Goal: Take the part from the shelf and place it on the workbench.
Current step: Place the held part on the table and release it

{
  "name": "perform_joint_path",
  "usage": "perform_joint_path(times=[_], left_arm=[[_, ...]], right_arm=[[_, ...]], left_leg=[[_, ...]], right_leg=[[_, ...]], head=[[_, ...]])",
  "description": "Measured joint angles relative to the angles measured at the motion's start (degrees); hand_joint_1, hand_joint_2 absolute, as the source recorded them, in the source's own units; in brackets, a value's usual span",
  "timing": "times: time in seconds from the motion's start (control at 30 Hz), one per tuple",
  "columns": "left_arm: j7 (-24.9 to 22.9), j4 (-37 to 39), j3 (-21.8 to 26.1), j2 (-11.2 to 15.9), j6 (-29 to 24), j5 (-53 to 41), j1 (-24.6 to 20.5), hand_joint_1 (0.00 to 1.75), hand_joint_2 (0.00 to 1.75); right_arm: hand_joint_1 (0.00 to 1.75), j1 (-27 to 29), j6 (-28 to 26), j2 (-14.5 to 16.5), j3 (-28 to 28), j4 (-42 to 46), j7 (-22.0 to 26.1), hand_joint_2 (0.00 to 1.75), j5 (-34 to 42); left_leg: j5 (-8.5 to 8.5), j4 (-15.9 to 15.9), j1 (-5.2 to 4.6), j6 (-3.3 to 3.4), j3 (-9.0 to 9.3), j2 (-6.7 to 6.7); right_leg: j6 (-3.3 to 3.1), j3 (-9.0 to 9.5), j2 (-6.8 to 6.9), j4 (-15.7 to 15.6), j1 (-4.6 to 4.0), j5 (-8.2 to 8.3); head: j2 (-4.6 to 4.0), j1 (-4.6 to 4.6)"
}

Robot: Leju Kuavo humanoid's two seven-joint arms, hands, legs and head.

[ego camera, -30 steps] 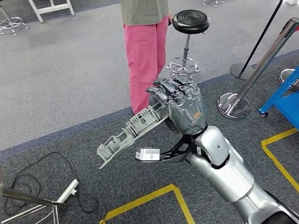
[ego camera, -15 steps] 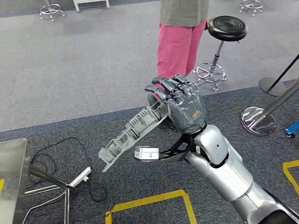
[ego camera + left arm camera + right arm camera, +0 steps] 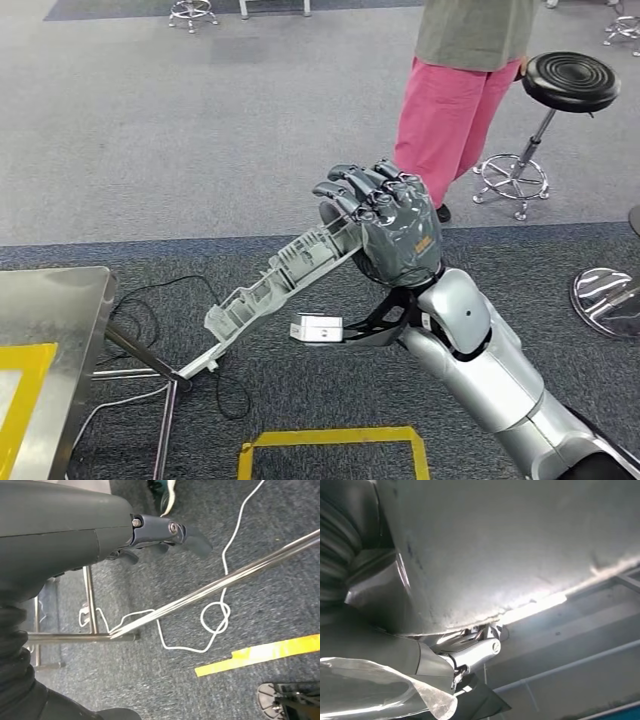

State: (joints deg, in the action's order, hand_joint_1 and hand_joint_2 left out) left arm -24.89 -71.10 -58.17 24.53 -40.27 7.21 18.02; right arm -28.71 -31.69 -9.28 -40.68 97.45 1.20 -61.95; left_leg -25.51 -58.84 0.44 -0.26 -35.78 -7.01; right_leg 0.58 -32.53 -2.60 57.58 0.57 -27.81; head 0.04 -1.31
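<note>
My right hand (image 3: 392,225) grips one end of the part (image 3: 279,275), a long grey ribbed plastic piece that slopes down toward the left, held in the air above the carpet. In the right wrist view the part's pale grey surface (image 3: 508,545) lies close against the camera. The steel workbench (image 3: 60,300), marked with yellow tape, stands at the lower left; the part's free end hangs a short way right of its corner. My left hand (image 3: 75,525) hangs over the floor with nothing in it, its fingers (image 3: 188,535) loosely extended.
A person in pink trousers (image 3: 445,120) stands beyond my right hand, next to a black stool (image 3: 566,85). A chrome stanchion base (image 3: 607,300) sits at the right. White cables (image 3: 143,320) lie by the workbench legs (image 3: 166,420). Yellow floor tape (image 3: 332,438) runs below the part.
The camera has turned left: the person, stool and stanchion slid right and the workbench came into view at the left. My right hand holds the part the same way.
</note>
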Motion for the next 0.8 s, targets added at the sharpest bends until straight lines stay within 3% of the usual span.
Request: perform_joint_path(times=[0.03, 0.1, 0.17, 0.2, 0.23, 0.27, 0.33, 0.4, 0.47, 0.5, 0.57, 0.6, 0.67, 0.7, 0.73, 0.8], left_arm=[[0.01, 0.02, -0.08, 0.03, -0.01, 0.01, -0.01, 0.0, 1.75], [0.03, 0.04, -0.11, 0.05, -0.02, 0.01, -0.16, 0.0, 1.75], [0.04, 0.08, -0.13, 0.03, -0.02, 0.01, -0.3, 0.0, 1.75], [0.04, 0.1, -0.13, 0.01, -0.02, 0.04, -0.3, 0.0, 1.75], [0.04, 0.13, -0.14, 0.0, -0.02, 0.15, -0.28, 0.0, 1.75], [0.04, 0.16, -0.16, 0.02, -0.02, 0.3, -0.27, 0.0, 1.75], [0.04, 0.19, -0.21, 0.03, -0.02, 0.6, -0.32, 0.0, 1.75], [0.03, 0.23, -0.31, 0.05, -0.02, 0.69, -0.38, 0.0, 1.75], [0.03, 0.28, -0.45, 0.08, -0.02, 0.72, -0.29, 0.0, 1.75], [0.03, 0.3, -0.52, 0.08, -0.02, 0.74, -0.21, 0.0, 1.75], [0.04, 0.31, -0.58, 0.1, -0.02, 0.74, -0.23, 0.0, 1.75], [0.05, 0.32, -0.59, 0.09, -0.02, 0.74, -0.31, 0.0, 1.75], [0.11, 0.33, -0.61, 0.07, -0.02, 0.87, -0.5, 0.0, 1.75], [0.15, 0.35, -0.63, 0.06, -0.02, 1.0, -0.54, 0.0, 1.75], [0.19, 0.38, -0.66, 0.06, -0.02, 1.16, -0.54, 0.0, 1.75], [0.25, 0.43, -0.74, 0.06, -0.02, 1.34, -0.56, 0.0, 1.75]], right_arm=[[1.75, -0.02, 0.01, 0.02, 0.01, 0.01, 0.0, 1.75, -0.02], [1.75, 0.03, 0.02, 0.04, 0.01, 0.02, 0.0, 1.75, -0.03], [1.75, 0.07, 0.02, 0.04, -0.01, 0.01, 0.0, 1.75, -0.05], [1.75, 0.09, 0.02, 0.04, -0.03, 0.01, 0.0, 1.75, -0.05], [1.75, 0.08, 0.02, 0.04, -0.04, 0.01, 0.0, 1.75, -0.07], [1.75, 0.08, 0.02, 0.04, -0.04, 0.01, 0.0, 1.75, -0.07], [1.75, 0.04, 0.02, 0.03, -0.03, 0.01, 0.0, 1.75, -0.09], [1.75, -0.03, 0.02, 0.03, 0.0, 0.01, 0.01, 1.75, -0.11], [1.75, -0.07, 0.02, 0.04, 0.02, 0.02, 0.01, 1.75, -0.13], [1.75, -0.1, 0.02, 0.04, 0.02, 0.03, 0.02, 1.75, -0.15], [1.75, -0.16, 0.01, 0.04, 0.05, 0.13, 0.01, 1.75, -0.16], [1.75, -0.14, 0.0, 0.03, 0.06, 0.14, 0.01, 1.75, -0.17], [1.75, -0.02, 0.0, 0.02, 0.06, 0.09, 0.01, 1.75, -0.18], [1.75, 0.04, -0.01, 0.02, 0.05, 0.03, 0.01, 1.75, -0.21], [1.75, 0.06, -0.01, 0.02, 0.05, -0.01, 0.01, 1.75, -0.23], [1.75, 0.05, -0.02, 0.02, 0.04, -0.03, 0.02, 1.75, -0.29]], left_leg=[[-0.97, -1.43, -0.1, -0.27, -0.6, 1.28], [-4.32, -7.54, -0.12, -0.76, -3.39, 4.72], [-6.84, -14.15, 0.2, -1.19, -6.59, 6.14], [-6.68, -15.13, 0.34, -1.33, -7.06, 6.33], [-5.46, -13.91, 0.43, -1.4, -6.41, 6.53], [-3.5, -10.64, 0.46, -1.37, -4.69, 6.96], [-0.56, -3.15, 0.13, -1.01, -0.77, 9.12], [-0.09, 0.1, -0.41, -0.33, 0.73, 10.5], [-0.08, 0.41, -0.58, 0.47, 0.64, 9.59], [0.0, 0.61, -0.5, 0.85, 0.71, 8.97], [0.2, 0.98, -0.22, 1.61, 0.95, 7.81], [0.19, 0.99, -0.18, 1.83, 0.97, 7.23], [0.15, 0.97, -0.17, 2.02, 0.98, 5.89], [0.14, 0.96, -0.17, 2.03, 1.01, 5.14], [0.14, 0.94, -0.17, 2.02, 1.07, 4.35], [0.06, 0.85, -0.1, 1.89, 1.23, 2.81]], right_leg=[[-0.32, 0.27, 0.78, -0.29, 0.06, 0.07], [-0.83, 0.64, 2.35, -0.56, -0.05, -0.04], [-1.03, 0.73, 3.97, -0.53, -0.27, -0.25], [-1.03, 0.78, 4.73, -0.52, -0.34, -0.36], [-0.96, 0.9, 5.45, -0.5, -0.38, -0.49], [-0.85, 1.09, 6.13, -0.5, -0.4, -0.67], [-0.4, 1.47, 7.31, -0.39, -0.63, -1.13], [0.14, 1.62, 8.37, -0.25, -0.96, -1.47], [0.66, 1.68, 9.49, -0.29, -1.02, -1.78], [0.94, 1.57, 9.07, 0.01, -0.89, -2.25], [1.35, -0.18, 6.26, 3.75, -0.58, -4.53], [1.44, -1.89, 4.46, 7.39, -0.44, -6.19], [1.58, -5.99, 2.96, 14.92, -0.38, -8.69], [1.62, -7.19, 2.78, 16.53, -0.38, -8.6], [1.6, -7.27, 2.67, 15.83, -0.36, -7.33], [1.42, -4.54, 1.5, 8.85, -0.19, -2.86]], head=[[0.0, 0.19], [-0.01, 0.45], [-0.01, 0.5], [-0.01, 0.52], [-0.01, 0.51], [-0.01, 0.52], [-0.01, 0.52], [0.0, 0.47], [0.0, 0.48], [-0.01, 0.45], [-0.01, 0.27], [-0.01, 0.16], [-0.01, 0.09], [-0.01, 0.09], [-0.02, 0.07], [-0.02, 0.07]])
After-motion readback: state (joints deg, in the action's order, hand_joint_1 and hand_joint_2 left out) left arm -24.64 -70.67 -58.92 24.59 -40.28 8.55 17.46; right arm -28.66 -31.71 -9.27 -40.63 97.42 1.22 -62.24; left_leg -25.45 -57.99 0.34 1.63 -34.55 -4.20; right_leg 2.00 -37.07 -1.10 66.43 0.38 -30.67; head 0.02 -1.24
